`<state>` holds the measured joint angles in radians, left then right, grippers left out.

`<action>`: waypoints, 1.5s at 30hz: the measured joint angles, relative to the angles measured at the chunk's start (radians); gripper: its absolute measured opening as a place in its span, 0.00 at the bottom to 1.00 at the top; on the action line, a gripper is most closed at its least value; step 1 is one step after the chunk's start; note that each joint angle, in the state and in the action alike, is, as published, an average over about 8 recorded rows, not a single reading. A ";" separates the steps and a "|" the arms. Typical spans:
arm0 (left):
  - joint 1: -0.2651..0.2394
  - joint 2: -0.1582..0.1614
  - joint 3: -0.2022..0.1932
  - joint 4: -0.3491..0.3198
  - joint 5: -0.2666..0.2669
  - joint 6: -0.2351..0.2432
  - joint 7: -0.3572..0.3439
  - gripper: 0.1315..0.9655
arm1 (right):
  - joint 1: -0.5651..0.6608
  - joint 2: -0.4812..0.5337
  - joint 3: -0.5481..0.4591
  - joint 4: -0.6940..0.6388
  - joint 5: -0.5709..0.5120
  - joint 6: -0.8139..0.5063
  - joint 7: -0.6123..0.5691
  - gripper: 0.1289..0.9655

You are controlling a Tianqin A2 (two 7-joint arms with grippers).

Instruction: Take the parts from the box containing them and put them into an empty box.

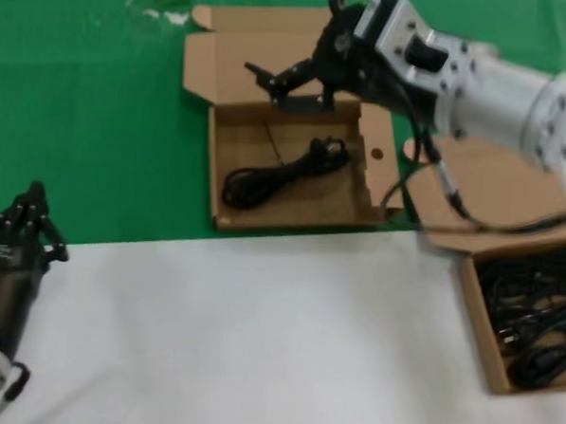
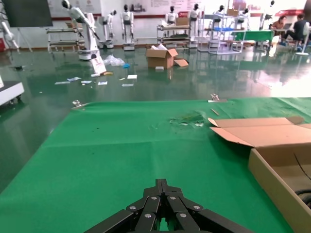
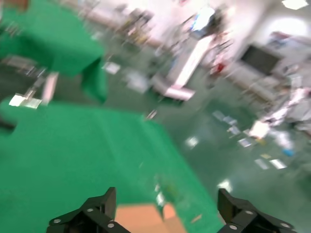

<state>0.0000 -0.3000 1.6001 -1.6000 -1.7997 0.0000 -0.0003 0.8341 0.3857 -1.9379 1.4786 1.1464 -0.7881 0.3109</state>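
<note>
The wide shallow box [image 1: 216, 161], with a round hole in its side flap, lies open at the back centre. One black cable bundle [image 1: 285, 174] lies in it. The box with the plain lid [image 1: 480, 346] stands at the right edge and holds several black cable bundles [image 1: 534, 320]. My right gripper [image 1: 287, 37] hangs open and empty over the far edge of the shallow box; in the right wrist view [image 3: 167, 196] its jaws stand wide apart over cardboard. My left gripper [image 1: 37, 201] is shut and empty at the near left, far from both boxes.
A green mat [image 1: 89, 116] covers the far part of the table and a white surface [image 1: 257, 344] the near part. The shallow box's lid [image 1: 264, 31] lies flat behind it. The left wrist view shows that box's wall [image 2: 272, 177] to one side of the shut fingertips [image 2: 163, 184].
</note>
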 joint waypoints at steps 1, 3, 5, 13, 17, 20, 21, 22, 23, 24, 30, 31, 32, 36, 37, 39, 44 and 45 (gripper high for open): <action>0.000 0.000 0.000 0.000 0.000 0.000 0.000 0.01 | -0.027 0.001 0.016 0.021 0.012 0.022 0.002 0.57; 0.000 0.000 0.000 0.000 0.000 0.000 0.000 0.01 | -0.068 0.002 0.039 0.051 0.029 0.056 0.002 0.57; 0.000 0.000 0.000 0.000 0.000 0.000 0.000 0.01 | -0.092 0.002 0.052 0.066 0.039 0.076 0.000 0.57; 0.000 0.000 0.000 0.000 0.000 0.000 0.000 0.01 | -0.103 0.001 0.057 0.073 0.044 0.085 -0.001 0.57; 0.000 0.000 0.000 0.000 0.000 0.000 0.000 0.01 | -0.113 0.000 0.061 0.074 0.053 0.096 -0.006 0.62; 0.000 0.000 0.000 0.000 0.000 0.000 0.000 0.03 | -0.131 -0.002 0.068 0.075 0.068 0.112 -0.013 0.77; 0.000 0.000 0.000 0.000 0.000 0.000 0.000 0.05 | -0.139 -0.003 0.071 0.076 0.074 0.119 -0.016 0.82; 0.000 0.000 0.000 0.000 0.000 0.000 0.000 0.06 | -0.146 -0.004 0.074 0.076 0.080 0.127 -0.019 0.87; 0.000 0.000 0.000 0.000 0.000 0.000 0.000 0.08 | -0.155 -0.005 0.077 0.077 0.087 0.135 -0.023 0.93; 0.000 0.000 0.000 0.000 0.000 0.000 0.000 0.10 | -0.163 -0.006 0.080 0.077 0.094 0.143 -0.027 0.98; 0.000 0.000 0.000 0.000 0.000 0.000 0.000 0.20 | -0.219 -0.012 0.102 0.081 0.141 0.197 -0.050 0.99; 0.000 0.000 0.000 0.000 0.000 0.000 0.000 0.23 | -0.229 -0.014 0.106 0.082 0.149 0.207 -0.054 0.99; 0.000 0.000 0.000 0.000 0.000 0.000 0.000 0.25 | -0.239 -0.015 0.110 0.082 0.157 0.216 -0.058 1.00; 0.000 0.000 0.000 0.000 0.000 0.000 0.000 0.35 | -0.278 -0.019 0.125 0.085 0.190 0.253 -0.075 1.00; 0.000 0.000 0.000 0.000 0.000 0.000 0.000 0.35 | -0.288 -0.021 0.129 0.085 0.198 0.263 -0.079 1.00; 0.000 0.000 0.000 0.000 0.000 0.000 0.000 0.41 | -0.307 -0.023 0.136 0.087 0.214 0.281 -0.087 1.00; 0.000 0.000 0.000 0.000 0.000 0.000 0.000 0.58 | -0.356 -0.029 0.154 0.090 0.255 0.328 -0.108 1.00; 0.000 0.000 0.000 0.000 0.000 0.000 0.000 0.61 | -0.366 -0.030 0.158 0.091 0.263 0.338 -0.112 1.00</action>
<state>0.0000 -0.3000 1.6001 -1.6000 -1.7997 0.0000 -0.0002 0.4685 0.3559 -1.7796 1.5692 1.4094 -0.4505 0.1986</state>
